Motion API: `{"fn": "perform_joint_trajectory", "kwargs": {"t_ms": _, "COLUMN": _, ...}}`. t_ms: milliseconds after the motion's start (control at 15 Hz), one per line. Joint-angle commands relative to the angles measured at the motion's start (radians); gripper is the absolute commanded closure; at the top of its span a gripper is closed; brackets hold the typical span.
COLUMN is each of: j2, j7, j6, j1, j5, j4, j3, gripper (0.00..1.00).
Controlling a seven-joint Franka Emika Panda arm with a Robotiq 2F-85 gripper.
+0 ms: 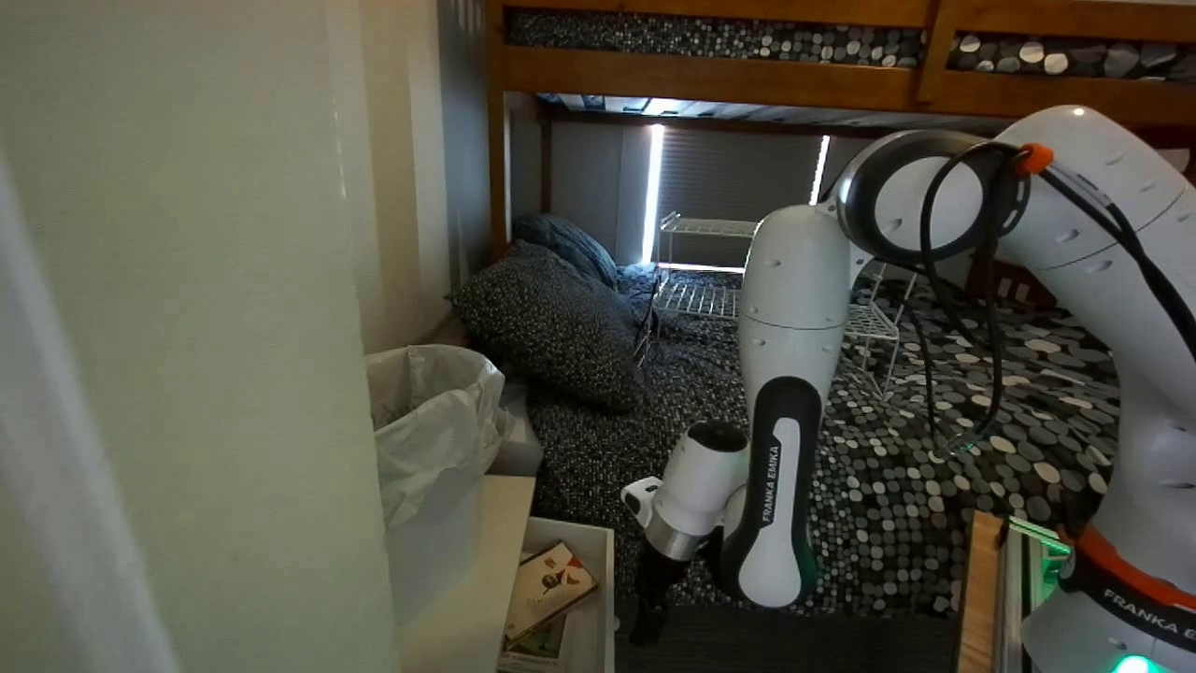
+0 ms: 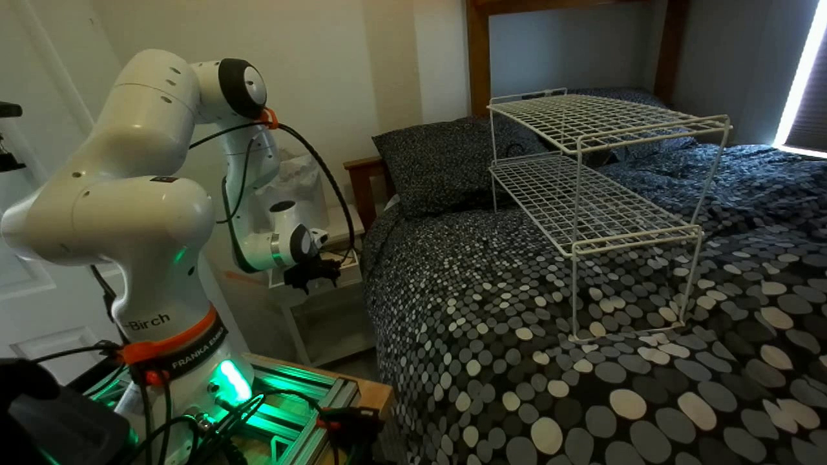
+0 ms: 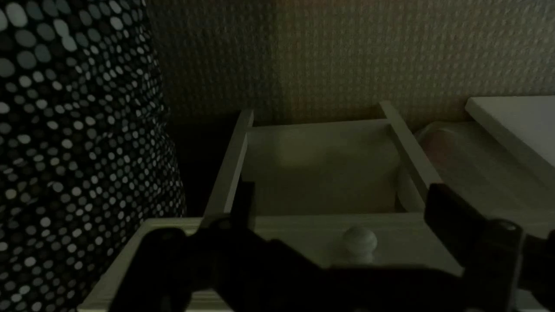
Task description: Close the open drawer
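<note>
The white drawer (image 1: 608, 572) is pulled out of the pale storage unit (image 1: 507, 528). Tan and white booklets (image 1: 553, 589) show inside it in an exterior view. The drawer also shows in an exterior view (image 2: 351, 274), partly behind the gripper. In the dark wrist view, its front panel (image 3: 403, 247) and round white knob (image 3: 360, 241) face the camera. My gripper (image 1: 649, 634) hangs just outside the drawer's front, empty. It also shows in an exterior view (image 2: 322, 283). In the wrist view the gripper (image 3: 340, 197) has its fingers wide apart, with the knob between them in the picture. Contact cannot be told.
A bin with a white bag (image 1: 439, 430) stands on the unit. The bed with a dotted cover (image 2: 452, 310) lies beside the unit and carries a white wire rack (image 2: 575, 252) and pillows (image 2: 446, 161). The robot's base stands on a wood-edged frame (image 2: 371, 394).
</note>
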State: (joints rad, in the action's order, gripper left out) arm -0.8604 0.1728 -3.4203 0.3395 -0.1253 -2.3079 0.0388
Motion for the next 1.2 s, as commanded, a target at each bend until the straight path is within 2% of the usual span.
{"fn": "perform_joint_trajectory", "kwargs": {"t_ms": 0, "j2": -0.067, "j7": -0.011, "j6": -0.074, "j1": -0.012, "j5": 0.015, "j4": 0.056, "j3": -0.020, "gripper": 0.00}}
{"fn": "perform_joint_trajectory", "kwargs": {"t_ms": 800, "j2": -0.178, "j7": 0.010, "j6": -0.286, "j1": -0.099, "j5": -0.032, "j4": 0.130, "j3": -0.089, "gripper": 0.00}}
{"fn": "perform_joint_trajectory", "kwargs": {"t_ms": 1133, "j2": -0.199, "j7": 0.049, "j6": -0.347, "j1": -0.109, "j5": -0.068, "j4": 0.164, "j3": -0.091, "gripper": 0.00}}
